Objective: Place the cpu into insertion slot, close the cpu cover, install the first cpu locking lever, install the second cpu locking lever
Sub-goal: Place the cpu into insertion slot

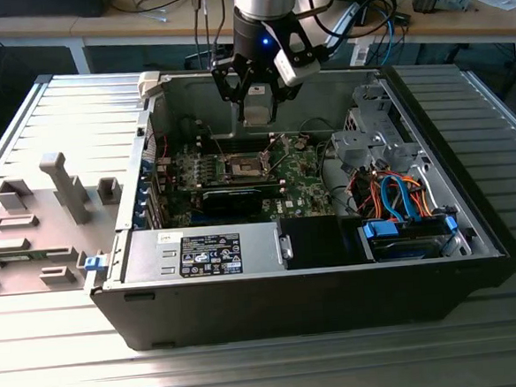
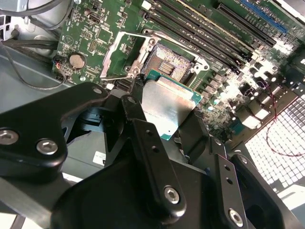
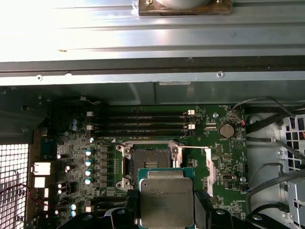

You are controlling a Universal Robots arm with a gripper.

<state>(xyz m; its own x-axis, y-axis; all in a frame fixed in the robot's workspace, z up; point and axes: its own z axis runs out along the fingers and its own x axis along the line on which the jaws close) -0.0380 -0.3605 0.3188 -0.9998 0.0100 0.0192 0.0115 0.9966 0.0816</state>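
Note:
My gripper (image 1: 257, 114) hangs inside the open computer case, shut on the cpu (image 2: 167, 106), a flat square chip with a dull silver top, also seen in the first wrist view (image 3: 167, 200). The black fingers (image 2: 137, 107) clamp two opposite edges of the chip. The cpu is held in the air above and just short of the insertion slot (image 2: 170, 59), whose brownish contact field lies bare (image 3: 148, 160). The cpu cover (image 2: 119, 52) is swung open to one side of the slot. The slot sits mid-board (image 1: 243, 165) on the green motherboard (image 1: 297, 186).
Long memory slots (image 3: 143, 125) run beside the socket. Heatsink coils and capacitors (image 3: 88, 164) flank it. A drive cage (image 1: 374, 141) with orange and blue cables (image 1: 400, 192) fills the exterior view's right. The silver power supply (image 1: 209, 254) sits at the case's front wall.

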